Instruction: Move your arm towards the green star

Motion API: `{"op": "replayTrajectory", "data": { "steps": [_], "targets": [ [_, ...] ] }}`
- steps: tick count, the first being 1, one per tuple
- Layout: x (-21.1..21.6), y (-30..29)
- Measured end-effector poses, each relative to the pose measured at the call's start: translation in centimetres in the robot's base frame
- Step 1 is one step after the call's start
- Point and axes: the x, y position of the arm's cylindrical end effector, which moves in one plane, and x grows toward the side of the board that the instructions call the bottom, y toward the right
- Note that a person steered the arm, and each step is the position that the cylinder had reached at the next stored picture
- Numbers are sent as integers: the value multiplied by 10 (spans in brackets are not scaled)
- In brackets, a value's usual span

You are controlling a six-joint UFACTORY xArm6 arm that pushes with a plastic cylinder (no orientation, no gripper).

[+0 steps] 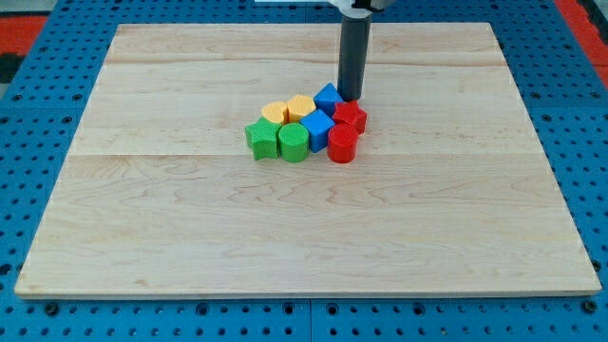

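Blocks clustered mid-counter, rod at their far edge

The counter [190, 237] carries one tight cluster. Green star [259, 138] sits at its left, green cylinder [294, 143] beside it, red cylinder [343, 145] right. Behind: blue cube [316, 126], red block [350, 117], blue block [329, 98], two yellow blocks [287, 109]. No pincer here: my tip [351, 99] holds nothing, just right of the blue block, close behind the red star

My tip [351, 99] just behind blue block [329, 98], green star [259, 138] at cluster's left, wooden board [190, 237]
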Motion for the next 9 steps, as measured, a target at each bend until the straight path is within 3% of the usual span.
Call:
{"op": "replayTrajectory", "data": {
  "steps": [2, 3, 5, 7, 9],
  "targets": [
    [19, 20],
    [24, 63],
    [85, 80],
    [96, 47],
    [163, 17]
  ]
}}
